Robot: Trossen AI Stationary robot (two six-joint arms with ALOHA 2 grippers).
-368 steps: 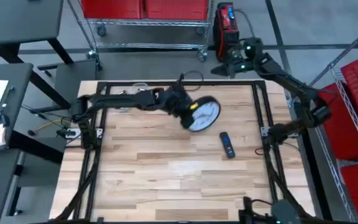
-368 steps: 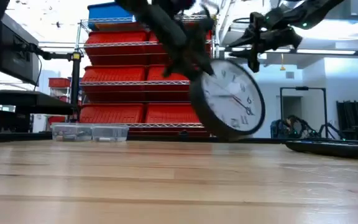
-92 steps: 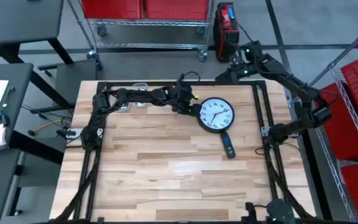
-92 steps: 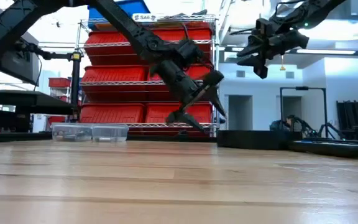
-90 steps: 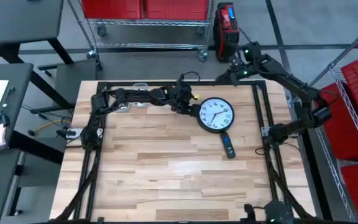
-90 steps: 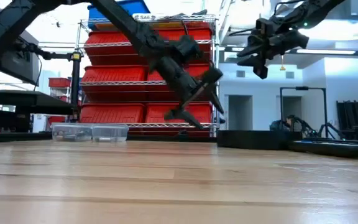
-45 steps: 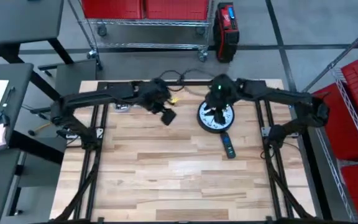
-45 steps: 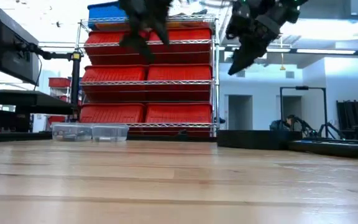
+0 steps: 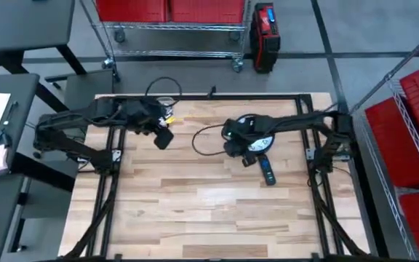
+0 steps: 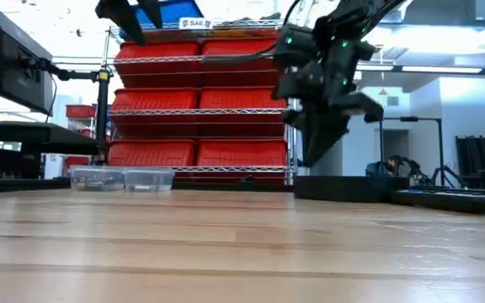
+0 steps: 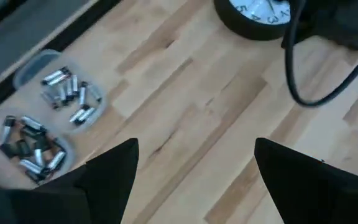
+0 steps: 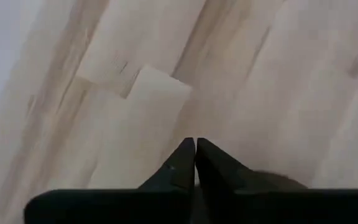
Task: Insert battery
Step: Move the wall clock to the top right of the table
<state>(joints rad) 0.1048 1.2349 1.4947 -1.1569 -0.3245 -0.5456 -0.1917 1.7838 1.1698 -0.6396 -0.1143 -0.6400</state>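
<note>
Batteries (image 11: 67, 93) — small cylindrical cells — lie heaped in two shallow clear plastic trays (image 11: 23, 71) near the far left edge of the light wooden table (image 9: 195, 196); in the low view the same trays (image 10: 122, 178) sit side by side at the table's far edge. None is held by either arm. The round black-rimmed wall clock (image 9: 257, 140) lies flat, white face up, right of the table's centre, partly covered from above by the right arm; the left wrist view catches its rim and numerals (image 11: 263, 15) with a black cable (image 11: 309, 68) looping in front of it. Just beside the clock, on its near side, lies a slim black remote control (image 9: 267, 170).

The left gripper (image 9: 163, 137) hangs above the table's far left part, close to the trays, and its two dark fingers (image 11: 114, 168) stand wide apart with nothing between them. The right gripper (image 9: 231, 142) is over the clock's left edge — its fingers (image 12: 194, 158) are pressed tip to tip, and nothing shows between them, with bare wood beyond. In the low view it hangs clear of the tabletop (image 10: 318, 139).
</note>
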